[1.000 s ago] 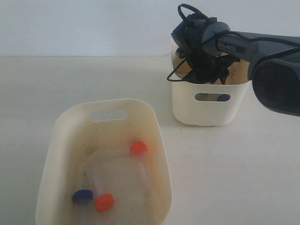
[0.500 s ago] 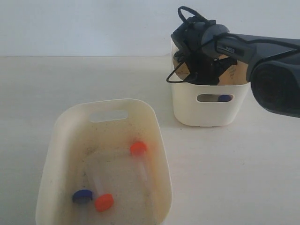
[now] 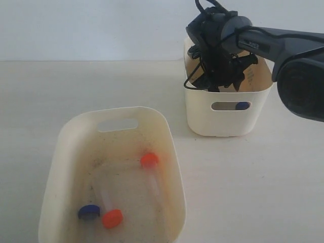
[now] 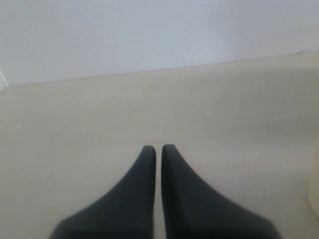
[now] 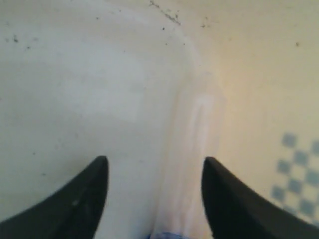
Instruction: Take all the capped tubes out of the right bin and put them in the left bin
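The right bin (image 3: 226,119) stands at the back right, and my right arm's wrist (image 3: 218,38) reaches down into it. In the right wrist view my right gripper (image 5: 155,160) is open, its fingers on either side of a clear capped tube (image 5: 192,149) lying on the bin floor, with the tube's blue cap (image 5: 167,235) at the frame edge. That blue cap (image 3: 242,106) also shows through the bin's handle slot. The left bin (image 3: 68,152) holds three tubes, with orange caps (image 3: 149,160) (image 3: 112,218) and a blue cap (image 3: 88,211). My left gripper (image 4: 158,148) is shut and holds nothing.
Both bins sit on a pale tabletop (image 3: 253,177) against a white wall. The left gripper hovers over bare table and is out of the exterior view. A checkered patch (image 5: 296,169) shows on the right bin's inner wall.
The right arm's wrist has shifted slightly upward over the right bin. The blue cap behind the slot and the tubes in the left bin have not moved.
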You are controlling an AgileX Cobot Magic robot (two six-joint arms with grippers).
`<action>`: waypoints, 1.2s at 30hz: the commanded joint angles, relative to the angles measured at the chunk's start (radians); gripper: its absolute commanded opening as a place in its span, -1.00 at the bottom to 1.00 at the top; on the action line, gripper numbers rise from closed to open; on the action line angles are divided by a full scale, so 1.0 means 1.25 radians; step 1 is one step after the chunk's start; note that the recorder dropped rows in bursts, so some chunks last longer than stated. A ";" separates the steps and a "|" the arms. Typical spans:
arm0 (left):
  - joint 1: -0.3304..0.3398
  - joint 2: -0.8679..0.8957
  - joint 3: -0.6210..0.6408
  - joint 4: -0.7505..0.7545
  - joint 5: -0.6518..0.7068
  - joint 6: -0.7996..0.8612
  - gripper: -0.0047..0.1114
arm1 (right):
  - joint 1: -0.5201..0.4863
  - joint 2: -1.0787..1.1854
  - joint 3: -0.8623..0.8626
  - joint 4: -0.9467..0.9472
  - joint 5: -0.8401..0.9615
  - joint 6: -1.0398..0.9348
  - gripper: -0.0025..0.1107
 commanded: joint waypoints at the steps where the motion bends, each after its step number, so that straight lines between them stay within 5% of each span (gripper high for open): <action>1: 0.001 0.000 -0.003 -0.009 -0.012 -0.009 -0.84 | -0.005 -0.011 0.002 -0.004 0.002 0.034 0.25; 18: 0.001 0.000 -0.003 -0.009 -0.012 -0.009 -0.84 | -0.007 -0.053 0.006 0.001 0.002 0.040 0.25; 36: 0.001 0.000 -0.003 -0.009 -0.012 -0.009 -0.84 | -0.009 -0.052 0.154 -0.004 0.002 0.096 0.25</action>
